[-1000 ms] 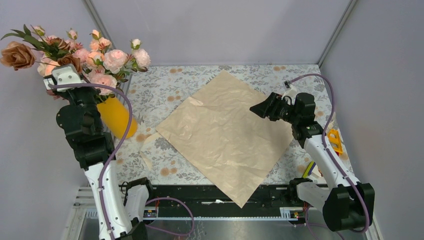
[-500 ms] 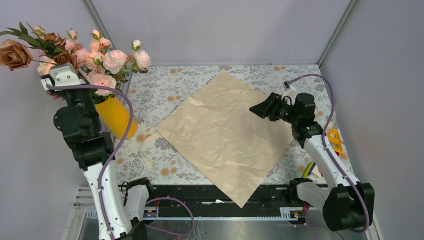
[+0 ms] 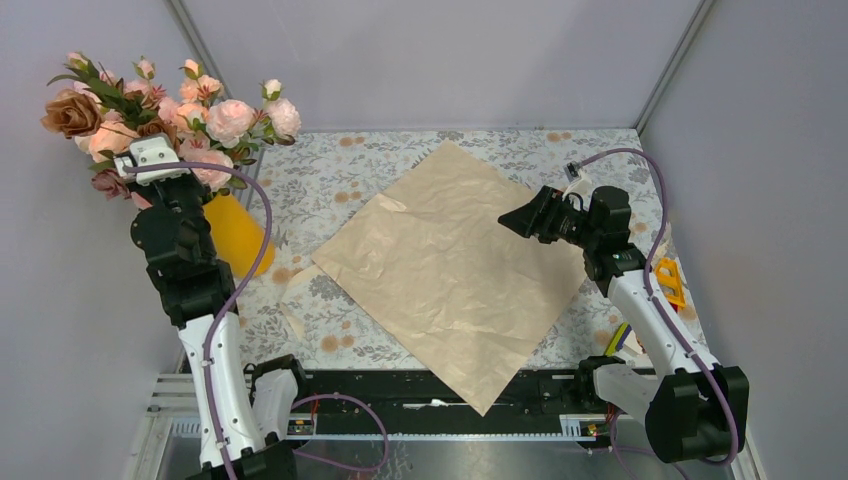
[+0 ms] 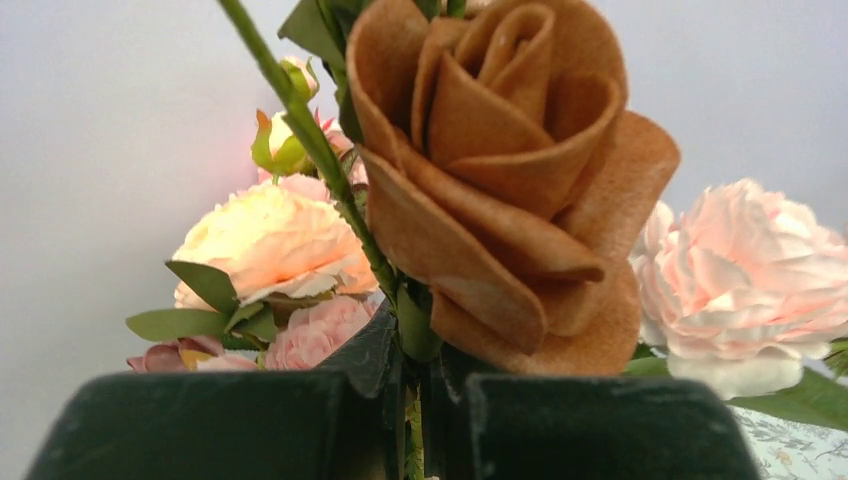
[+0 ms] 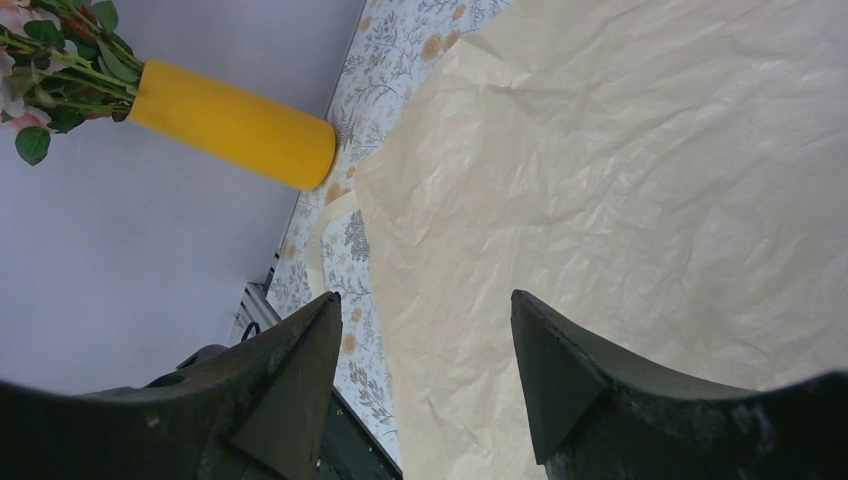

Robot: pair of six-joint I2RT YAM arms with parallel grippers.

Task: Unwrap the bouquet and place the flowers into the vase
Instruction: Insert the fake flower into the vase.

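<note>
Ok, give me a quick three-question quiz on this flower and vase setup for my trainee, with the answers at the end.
1. True or false: the wrapping paper lies spread out on the table.
2. Fill in: the vase is ___ in colour.
3. The left gripper is shut on: A) the brown rose at its stem, B) the vase, C) the wrapping paper.

Key: 1 true; 2 yellow; 3 A.

Half covered by the left arm (image 3: pixel 182 255): the vase (image 3: pixel 240 236). Cropped at the top edge in the left wrist view: the brown rose (image 4: pixel 510 190), stem base lost between the fingers (image 4: pixel 600 432).
</note>
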